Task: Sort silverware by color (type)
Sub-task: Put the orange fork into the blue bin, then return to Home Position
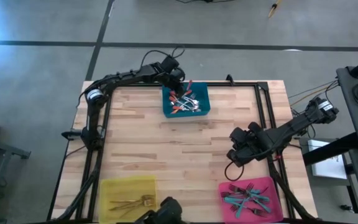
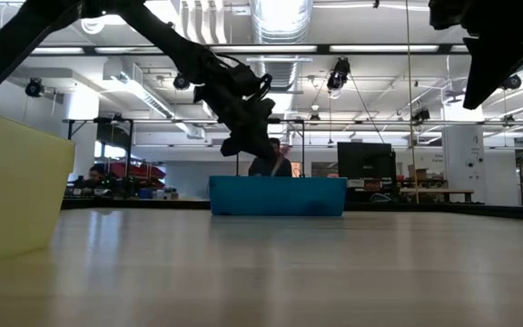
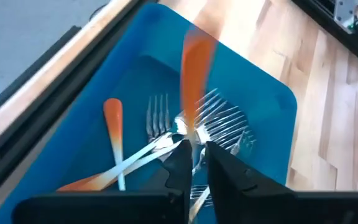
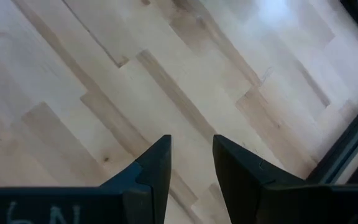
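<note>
Hovering over bare wood mid-table, the right gripper (image 4: 191,165) stands parted, empty, clear of the pink bin (image 1: 272,184). Farther off, at the blue bin (image 1: 204,107) by the far edge, the left gripper (image 3: 194,158) pinches an orange-handled fork (image 3: 196,74); its wrist view shows this.

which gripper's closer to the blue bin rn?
Left. The left gripper is right over the blue bin, with an orange-handled fork between its fingertips. The right gripper hangs empty over bare table, nearer the pink bin.
</note>
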Robot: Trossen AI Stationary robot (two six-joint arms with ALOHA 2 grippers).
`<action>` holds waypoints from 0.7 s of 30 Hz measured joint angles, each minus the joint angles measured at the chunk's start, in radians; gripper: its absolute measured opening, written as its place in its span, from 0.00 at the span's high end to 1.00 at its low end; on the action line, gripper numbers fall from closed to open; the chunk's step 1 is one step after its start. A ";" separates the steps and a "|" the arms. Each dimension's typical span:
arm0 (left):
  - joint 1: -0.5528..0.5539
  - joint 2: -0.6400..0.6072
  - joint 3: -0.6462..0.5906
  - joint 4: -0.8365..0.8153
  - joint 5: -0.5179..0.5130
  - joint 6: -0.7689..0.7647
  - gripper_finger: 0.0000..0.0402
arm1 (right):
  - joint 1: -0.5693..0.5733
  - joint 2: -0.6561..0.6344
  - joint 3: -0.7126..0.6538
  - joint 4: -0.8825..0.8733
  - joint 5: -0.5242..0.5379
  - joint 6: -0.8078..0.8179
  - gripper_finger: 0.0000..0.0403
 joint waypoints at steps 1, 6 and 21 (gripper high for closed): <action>0.001 -0.002 0.000 -0.005 0.000 -0.001 0.92 | 0.000 -0.006 -0.002 -0.006 0.007 0.000 0.72; -0.001 -0.002 0.000 -0.058 0.000 0.003 0.85 | 0.000 -0.030 -0.011 -0.026 0.017 -0.001 0.72; -0.065 -0.003 0.256 -0.227 0.613 -0.071 0.80 | 0.011 -0.383 -0.074 -0.021 0.335 0.062 0.72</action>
